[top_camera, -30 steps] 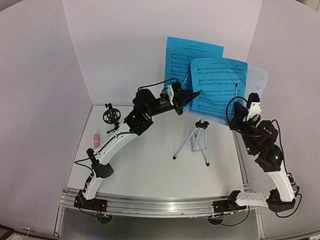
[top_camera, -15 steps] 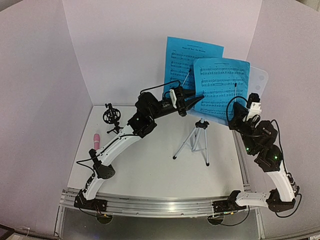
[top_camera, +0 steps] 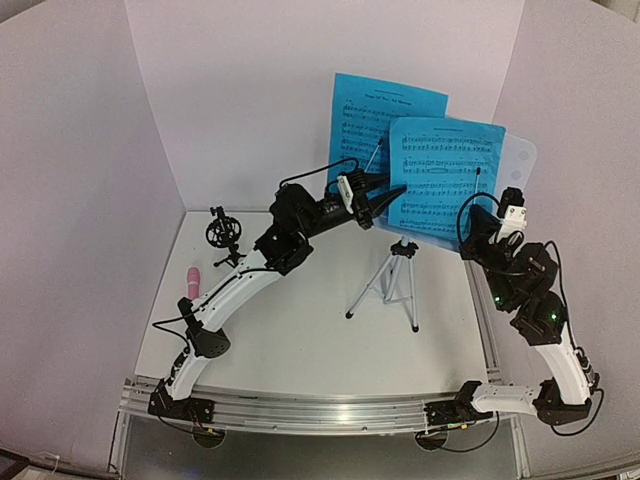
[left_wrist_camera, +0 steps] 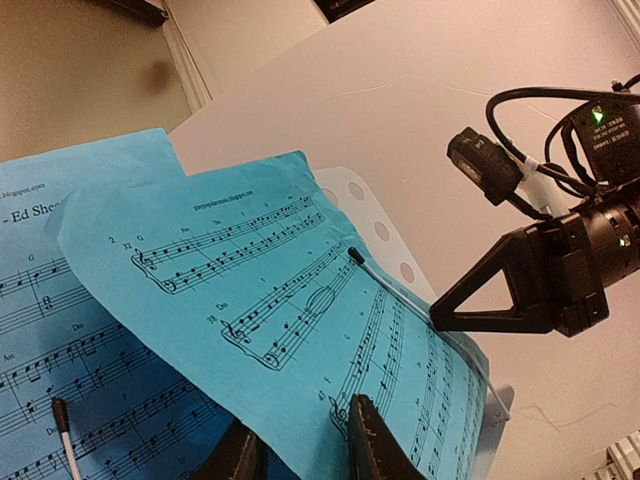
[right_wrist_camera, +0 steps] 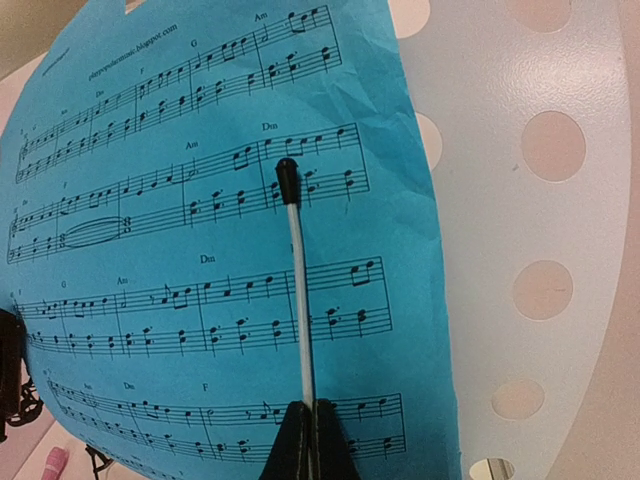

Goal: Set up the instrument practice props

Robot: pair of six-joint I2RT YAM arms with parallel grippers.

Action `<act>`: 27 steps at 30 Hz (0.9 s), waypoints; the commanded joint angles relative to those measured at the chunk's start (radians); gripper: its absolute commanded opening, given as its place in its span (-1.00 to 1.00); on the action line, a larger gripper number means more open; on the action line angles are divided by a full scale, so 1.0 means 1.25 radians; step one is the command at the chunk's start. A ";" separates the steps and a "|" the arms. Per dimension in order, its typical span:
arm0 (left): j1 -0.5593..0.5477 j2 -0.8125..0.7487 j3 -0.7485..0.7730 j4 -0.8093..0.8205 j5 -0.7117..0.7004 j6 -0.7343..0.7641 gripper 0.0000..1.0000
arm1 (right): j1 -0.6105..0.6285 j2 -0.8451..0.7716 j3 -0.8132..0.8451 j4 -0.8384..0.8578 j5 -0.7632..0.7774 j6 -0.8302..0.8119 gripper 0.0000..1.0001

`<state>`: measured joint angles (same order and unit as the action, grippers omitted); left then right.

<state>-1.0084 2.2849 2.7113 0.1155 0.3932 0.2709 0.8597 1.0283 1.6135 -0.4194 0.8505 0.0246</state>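
At the back right of the table (top_camera: 300,340), on the music stand (top_camera: 520,160), the front sheet (top_camera: 445,170) has slid slightly right since a second ago and overlaps the rear sheet (top_camera: 380,105). Your left arm (top_camera: 240,285) now reaches slightly farther right. Its left claw (left_wrist_camera: 305,425) is parted around that sheet's left edge. Your right claw (right_wrist_camera: 305,415) is clenched on the stand's thin white rod (right_wrist_camera: 297,290). The mic mount (top_camera: 222,235) and pink microphone (top_camera: 190,277) sit far left.

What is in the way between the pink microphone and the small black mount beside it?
Nothing visible. The pink microphone lies on bare table just on the near side of the black mount. The left arm passes to their right.
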 commanded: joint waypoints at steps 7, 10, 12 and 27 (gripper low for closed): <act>-0.009 -0.013 0.002 0.057 -0.015 0.008 -0.82 | 0.002 0.008 0.010 0.044 -0.019 0.017 -1.00; -0.013 0.012 0.026 0.073 -0.027 0.025 -0.82 | 0.003 0.012 0.011 0.044 -0.022 0.020 -1.00; -0.013 0.016 0.024 0.077 -0.036 0.031 -0.81 | 0.002 0.012 0.010 0.044 -0.021 0.022 -1.00; -0.013 -0.055 -0.059 0.030 -0.028 0.071 -0.09 | 0.003 -0.001 -0.006 0.043 0.026 0.049 -0.96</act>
<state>-1.0222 2.2902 2.6612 0.1633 0.3574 0.3420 0.8597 1.0379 1.6082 -0.4116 0.8687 0.0589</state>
